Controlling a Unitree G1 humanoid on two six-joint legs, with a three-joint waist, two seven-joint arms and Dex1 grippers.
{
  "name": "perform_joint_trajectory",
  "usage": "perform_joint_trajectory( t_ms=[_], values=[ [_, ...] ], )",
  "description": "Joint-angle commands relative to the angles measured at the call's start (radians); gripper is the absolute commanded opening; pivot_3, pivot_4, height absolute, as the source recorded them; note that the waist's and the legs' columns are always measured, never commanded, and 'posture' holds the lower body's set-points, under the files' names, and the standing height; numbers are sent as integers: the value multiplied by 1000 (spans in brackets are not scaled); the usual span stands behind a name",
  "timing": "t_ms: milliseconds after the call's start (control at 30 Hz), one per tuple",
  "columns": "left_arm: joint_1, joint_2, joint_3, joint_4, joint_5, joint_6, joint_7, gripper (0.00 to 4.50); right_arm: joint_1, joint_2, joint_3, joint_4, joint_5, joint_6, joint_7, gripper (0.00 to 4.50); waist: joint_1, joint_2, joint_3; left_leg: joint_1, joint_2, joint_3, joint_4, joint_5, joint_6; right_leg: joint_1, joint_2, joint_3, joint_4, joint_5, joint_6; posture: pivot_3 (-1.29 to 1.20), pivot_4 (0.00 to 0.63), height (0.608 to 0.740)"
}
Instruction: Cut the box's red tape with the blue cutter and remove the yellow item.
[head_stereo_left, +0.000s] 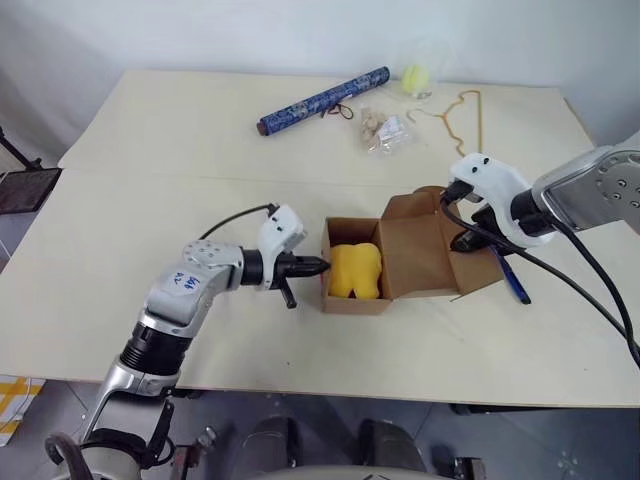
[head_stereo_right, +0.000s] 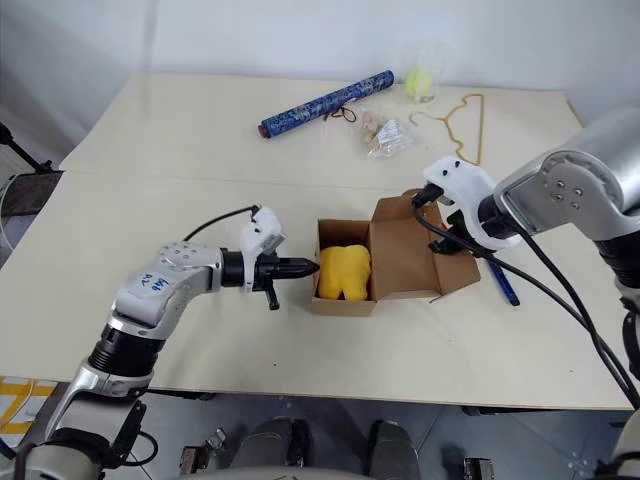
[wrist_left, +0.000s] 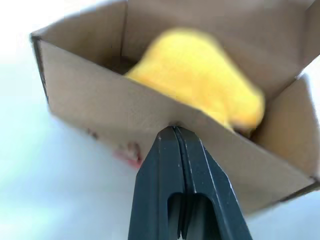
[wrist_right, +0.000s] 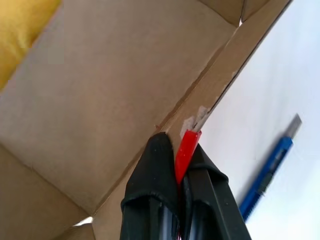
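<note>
Red tape (wrist_right: 187, 147) in right gripper (wrist_right: 181, 150)

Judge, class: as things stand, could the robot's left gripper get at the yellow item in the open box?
Probably yes. The box is open, with the yellow item bare above. The shut left gripper sits at the near wall, so it must lift over and open.

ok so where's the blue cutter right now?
In the head views the blue cutter lies flat on the table on the robot's right, just beyond the opened box, under the right gripper.
</note>
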Motion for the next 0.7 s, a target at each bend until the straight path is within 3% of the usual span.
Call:
perform_joint_trajectory(
  t_ms=[33,200,300,533,633,700],
  values=[
    [-27,-27,-5,-23,-4,-8,18,0,8,26,-64,-27,13,4,13,47,-2,0,0,0,0,0,0,0,0,0,0,0,0,0,0,0,150,740],
    [-19,-34,21,-37,-31,24,23,0,49,38,-110,-31,12,4,-8,47,-4,0,0,0,-1,1,0,0,0,0,1,0,0,0,0,0,150,740],
    [-11,-26,31,-49,-34,49,26,533,79,45,-157,-37,11,4,-20,683,-4,0,0,0,-1,1,0,0,0,0,1,0,0,0,0,0,150,740],
    [18,44,64,-72,-48,53,-7,2583,198,-9,-315,-96,23,4,29,3061,-3,0,0,0,-1,1,0,0,0,0,1,0,0,0,0,0,150,740],
    [64,118,149,-67,-84,-12,-70,3516,455,-78,-543,-132,-78,-367,214,4067,-1,-2,0,0,-1,0,0,0,-1,1,1,-2,-1,0,0,0,150,740],
    [95,162,173,-57,-87,-78,-114,4134,559,-81,-645,-113,-111,-489,287,4500,-2,-2,1,0,-3,1,-1,0,-1,1,1,-1,-2,0,1,0,150,740]
  ],
)
